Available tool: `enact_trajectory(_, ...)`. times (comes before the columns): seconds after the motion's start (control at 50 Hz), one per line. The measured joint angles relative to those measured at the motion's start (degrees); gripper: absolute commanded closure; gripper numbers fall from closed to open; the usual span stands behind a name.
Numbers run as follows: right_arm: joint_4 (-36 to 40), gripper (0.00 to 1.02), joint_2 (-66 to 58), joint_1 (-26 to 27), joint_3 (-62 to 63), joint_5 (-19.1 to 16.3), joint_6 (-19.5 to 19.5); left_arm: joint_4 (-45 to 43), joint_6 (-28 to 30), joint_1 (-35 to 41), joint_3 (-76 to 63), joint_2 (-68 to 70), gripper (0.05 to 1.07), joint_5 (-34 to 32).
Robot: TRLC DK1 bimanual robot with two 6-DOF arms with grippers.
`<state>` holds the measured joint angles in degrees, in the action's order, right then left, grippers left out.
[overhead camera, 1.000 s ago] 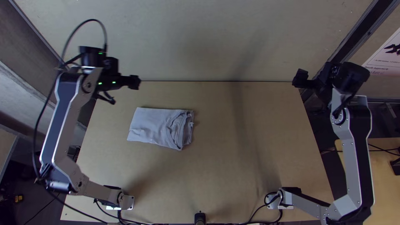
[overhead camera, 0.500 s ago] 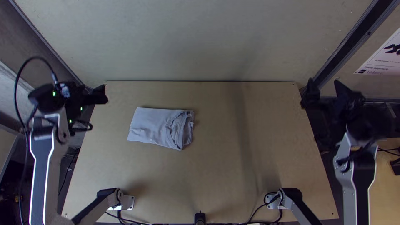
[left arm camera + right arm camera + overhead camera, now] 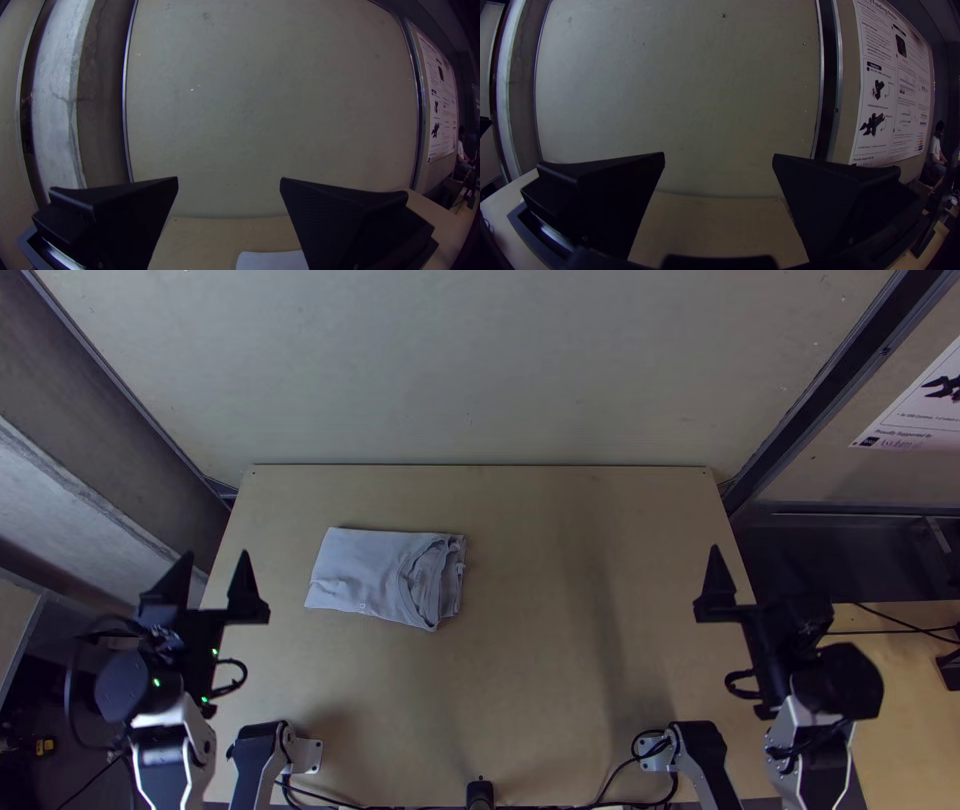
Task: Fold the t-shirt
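Grey, soft-looking cloth in the top view: t-shirt [image 3: 365, 570] folded into a skewed rectangular packet, lying left of centre on the far half of the light wooden table [image 3: 550, 700]. Its left part is smooth and flat; curved, crumpled layers stack at its right end. Left gripper [image 3: 216, 555] is at the table's left edge, right gripper [image 3: 757, 555] at the right edge; both apart from the cloth.

Left wrist view: left gripper [image 3: 229, 178] open, black wedge-shaped fingers, ribbed inner face; pale cloth edge beyond.

Right wrist view: right gripper [image 3: 719, 154] open, matte wedges well apart, nothing between them; speckled, flat wall [image 3: 680, 90] behind.
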<state>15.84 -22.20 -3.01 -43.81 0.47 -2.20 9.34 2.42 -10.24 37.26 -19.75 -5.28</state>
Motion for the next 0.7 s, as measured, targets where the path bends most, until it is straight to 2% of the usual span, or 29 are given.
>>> enact_trajectory(0.16, 0.0, 0.03, 8.2, 0.0, 7.7, -0.1, 0.8, -4.5, 0.8, 0.0, -11.0, 9.5, 0.09, 0.0)
enact_trajectory(0.38, -3.3, 0.03, 20.9, 0.1, 19.6, 0.0, 2.6, -5.6, 2.8, -0.2, -22.6, 19.1, 0.09, 0.1)
enact_trajectory(0.7, -5.4, 0.03, 22.2, 0.5, 36.0, 0.1, 6.4, -10.0, 3.4, -0.4, -34.3, 19.1, 0.09, 0.6)
